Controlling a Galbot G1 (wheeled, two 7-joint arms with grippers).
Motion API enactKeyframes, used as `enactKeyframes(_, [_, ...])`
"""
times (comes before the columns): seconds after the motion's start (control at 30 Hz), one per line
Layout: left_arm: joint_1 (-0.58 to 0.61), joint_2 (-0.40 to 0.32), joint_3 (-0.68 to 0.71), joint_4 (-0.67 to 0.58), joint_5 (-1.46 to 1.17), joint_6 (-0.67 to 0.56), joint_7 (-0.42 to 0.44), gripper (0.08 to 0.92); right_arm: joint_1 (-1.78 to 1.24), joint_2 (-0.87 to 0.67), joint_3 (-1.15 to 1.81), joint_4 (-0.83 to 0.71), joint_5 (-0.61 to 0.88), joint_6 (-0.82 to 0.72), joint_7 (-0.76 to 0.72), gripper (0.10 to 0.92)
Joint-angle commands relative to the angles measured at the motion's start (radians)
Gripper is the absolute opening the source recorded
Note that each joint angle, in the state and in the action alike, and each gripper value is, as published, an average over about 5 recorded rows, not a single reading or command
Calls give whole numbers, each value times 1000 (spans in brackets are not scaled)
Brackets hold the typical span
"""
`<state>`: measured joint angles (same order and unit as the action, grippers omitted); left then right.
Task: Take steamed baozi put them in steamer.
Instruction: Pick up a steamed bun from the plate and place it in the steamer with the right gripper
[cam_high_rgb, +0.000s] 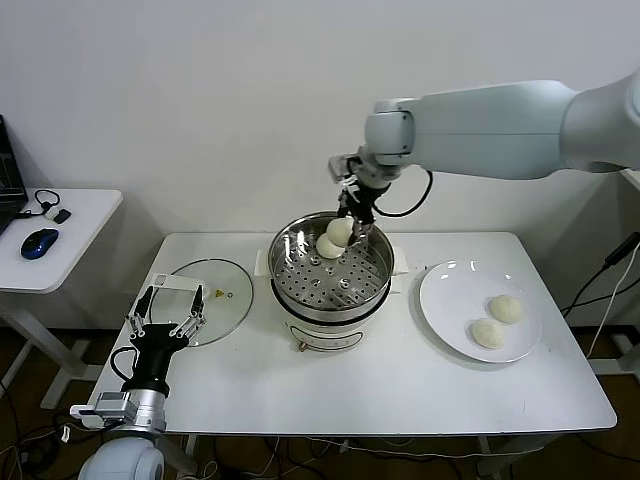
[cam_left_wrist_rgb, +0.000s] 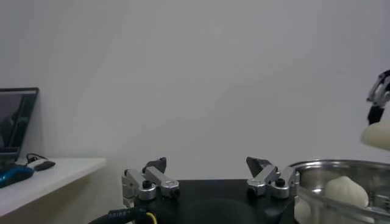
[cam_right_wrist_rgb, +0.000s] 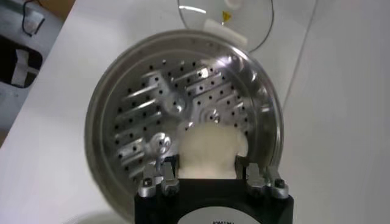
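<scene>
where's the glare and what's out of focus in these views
Head view: glare streaks on the steamer rim and the white plate. Right wrist view: the baozi in the right pincer is a soft blur, the tray bright. Left wrist view: the left pincer and table edge look soft.

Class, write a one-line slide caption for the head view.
Right hand holds a baozi over the steamer, one bun inside, two on the plate.

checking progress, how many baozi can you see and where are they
4: one lying on the perforated tray of the steamer, at; one held by the right tool above the steamer, at; two on the white plate, at and.
</scene>
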<state>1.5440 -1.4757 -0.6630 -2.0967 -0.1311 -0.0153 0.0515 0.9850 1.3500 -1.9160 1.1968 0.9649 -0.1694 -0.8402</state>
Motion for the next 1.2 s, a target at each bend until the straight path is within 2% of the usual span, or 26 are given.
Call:
enactKeyframes(0.03, [-1,4,-6,1,-10,0,0,823,-110,148,30,-114,49,-50,7,602])
enactKeyframes(0.63, [-7,6,-18,12,-16,-2,1,823,-234,235,48,-225,35,-92,24,602])
enactKeyframes(1.03, [-19,8,-24,23,-18,-1,1,823,-262,241,47,-241,17,-99,21,606])
enactKeyframes(1.2, [-22,7,-24,23,-17,2,2,823,-261,237,49,-244,8,-101,24,654])
